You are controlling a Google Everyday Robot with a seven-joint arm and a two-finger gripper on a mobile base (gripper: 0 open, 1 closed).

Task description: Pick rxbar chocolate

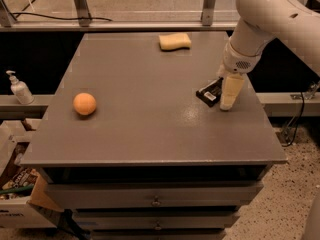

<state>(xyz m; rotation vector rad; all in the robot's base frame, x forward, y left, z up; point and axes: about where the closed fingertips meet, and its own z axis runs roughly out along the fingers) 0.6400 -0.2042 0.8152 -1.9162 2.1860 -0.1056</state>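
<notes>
The rxbar chocolate (209, 93) is a small flat black bar with a white label patch. It lies on the right side of the grey table (145, 109). My gripper (225, 104) hangs from the white arm (260, 19), pointing down at the table top. It stands right against the bar's right end and hides part of it. Its tip is at or just above the table surface.
A yellow sponge (174, 41) lies at the table's back edge. An orange ball (84, 104) sits on the left side. A soap dispenser (19, 88) stands on a ledge to the left. Boxes (15, 184) sit on the floor at the lower left. The table has drawers below.
</notes>
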